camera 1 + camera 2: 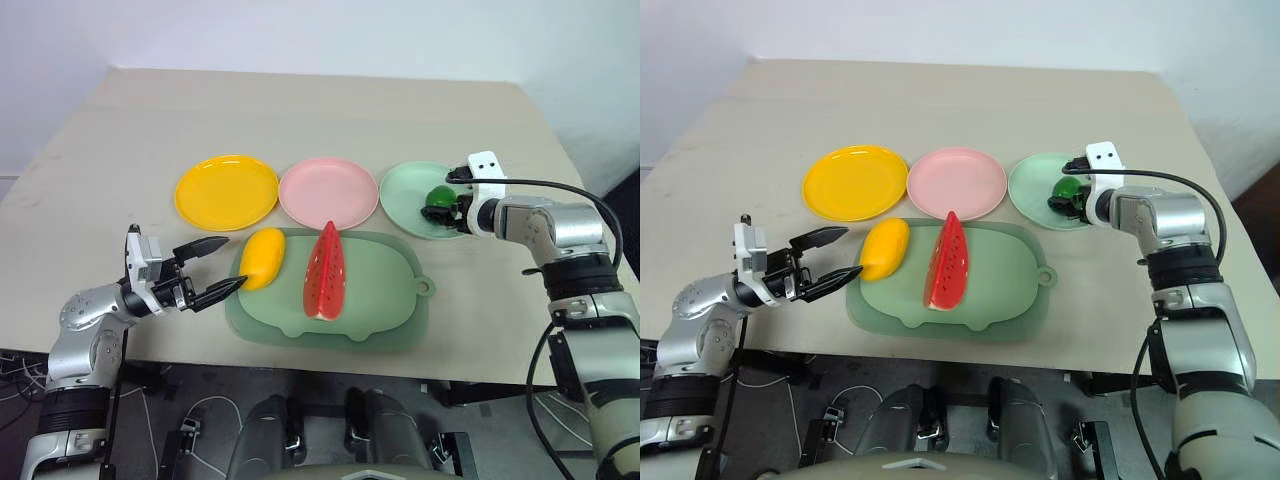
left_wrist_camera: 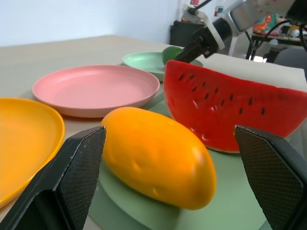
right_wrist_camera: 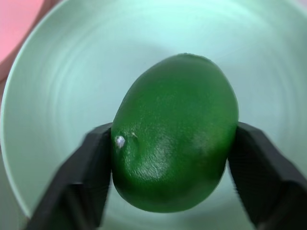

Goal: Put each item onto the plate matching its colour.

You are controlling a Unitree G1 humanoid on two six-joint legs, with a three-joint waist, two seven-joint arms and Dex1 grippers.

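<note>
Green fruit [image 3: 175, 134] sits between the right gripper [image 1: 452, 203] fingers over the green plate [image 1: 405, 190], at two o'clock from the mat [image 1: 385, 300]; the fingers touch both its sides, so I judge it gripped but cannot be sure, the release step seemingly in hand; left gripper [image 1: 214, 268] gapes wide, empty, beside the mango [image 1: 262, 258] at its nine o'clock; next comes closing on the mango for the yellow plate [image 1: 226, 190]; the watermelon wedge [image 1: 326, 270] waits.

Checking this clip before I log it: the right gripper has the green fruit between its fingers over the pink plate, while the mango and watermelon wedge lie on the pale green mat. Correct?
Not quite. The right gripper has the green fruit between its fingers over the green plate, not the pink plate; the right wrist view shows it. The mango and watermelon wedge do lie on the pale green mat.
</note>
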